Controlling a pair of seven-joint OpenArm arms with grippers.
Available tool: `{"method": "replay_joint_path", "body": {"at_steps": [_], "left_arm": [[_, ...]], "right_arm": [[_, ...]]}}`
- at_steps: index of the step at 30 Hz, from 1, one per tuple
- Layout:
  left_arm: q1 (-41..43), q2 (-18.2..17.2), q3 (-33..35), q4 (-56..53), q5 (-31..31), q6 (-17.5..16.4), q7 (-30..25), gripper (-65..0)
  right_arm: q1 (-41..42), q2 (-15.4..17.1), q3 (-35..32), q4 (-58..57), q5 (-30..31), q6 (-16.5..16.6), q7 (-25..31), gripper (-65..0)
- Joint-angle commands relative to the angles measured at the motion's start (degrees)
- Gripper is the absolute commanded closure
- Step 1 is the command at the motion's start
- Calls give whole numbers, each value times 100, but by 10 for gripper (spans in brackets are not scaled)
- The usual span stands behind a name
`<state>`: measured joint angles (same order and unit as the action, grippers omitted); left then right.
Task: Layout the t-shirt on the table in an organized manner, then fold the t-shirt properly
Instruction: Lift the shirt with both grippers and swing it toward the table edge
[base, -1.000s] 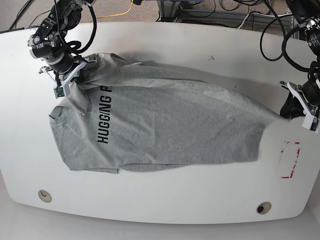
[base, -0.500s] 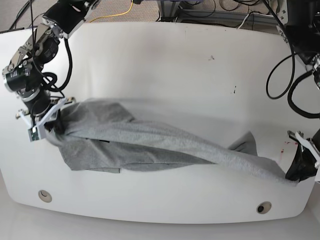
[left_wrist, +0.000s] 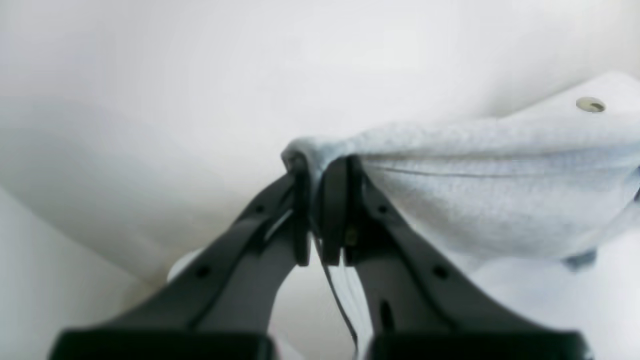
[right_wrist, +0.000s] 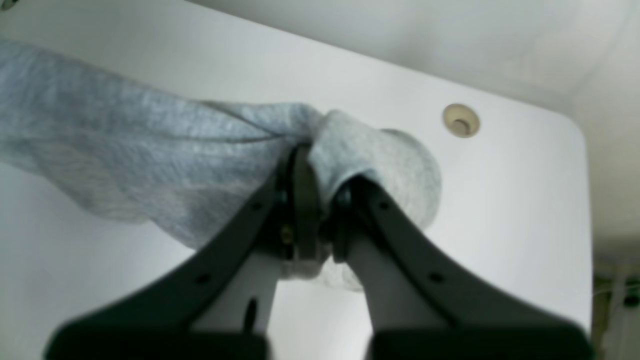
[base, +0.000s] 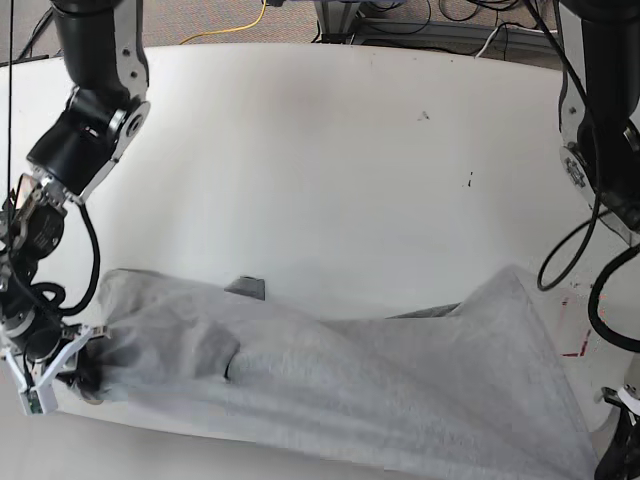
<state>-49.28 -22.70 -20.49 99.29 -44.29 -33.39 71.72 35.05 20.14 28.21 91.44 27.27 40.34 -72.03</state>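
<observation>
Over the bench's (base: 330, 150) near edge, both pincers, left (left_wrist: 320, 172) and right (right_wrist: 320, 165), grip the shirt (base: 380, 390), stretching it between them.

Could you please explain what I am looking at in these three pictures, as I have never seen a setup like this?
This is a robot with two arms working at a white table. One picture looks down from above; the other two come from cameras on each wrist, looking along the dark fingers. A grey t-shirt is stretched between the arms along the table's near edge. The right gripper is shut on one bunched end, seen at the left of the overhead picture. The left gripper is shut on the other end.
</observation>
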Motion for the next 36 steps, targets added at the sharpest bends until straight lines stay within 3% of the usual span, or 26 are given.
{"method": "replay_joint_path", "body": {"at_steps": [1, 11, 19, 23, 28, 34, 36], "left_arm": [[-703, -29, -12, -315, -23, 46, -214, -8], [-2567, -29, 207, -1572, -41, 55, -214, -8], [-2672, 156, 216, -1713, -111, 38, -197, -8], [-2162, 138, 190, -1537, -375, 46, -188, -8], [-1116, 24, 172, -1071, -586, 46, -188, -8], [264, -152, -329, -693, -771, 46, 120, -8], [879, -161, -514, -588, -859, 46, 225, -8]], "right_arm": [[974, 320, -223, -410, 100, -34, 210, -13], [2891, 1041, -1243, -1148, 100, -34, 130, -13], [3128, 1313, -1357, -1175, 152, -34, -300, -13], [2583, 1472, -1304, -885, 161, -34, -423, -13], [1124, 1533, -794, -23, 170, -34, -450, -13], [-538, 1489, -109, 707, 284, -34, -643, -13], [-1294, 1331, 199, 900, 522, -34, -670, -13]]}}
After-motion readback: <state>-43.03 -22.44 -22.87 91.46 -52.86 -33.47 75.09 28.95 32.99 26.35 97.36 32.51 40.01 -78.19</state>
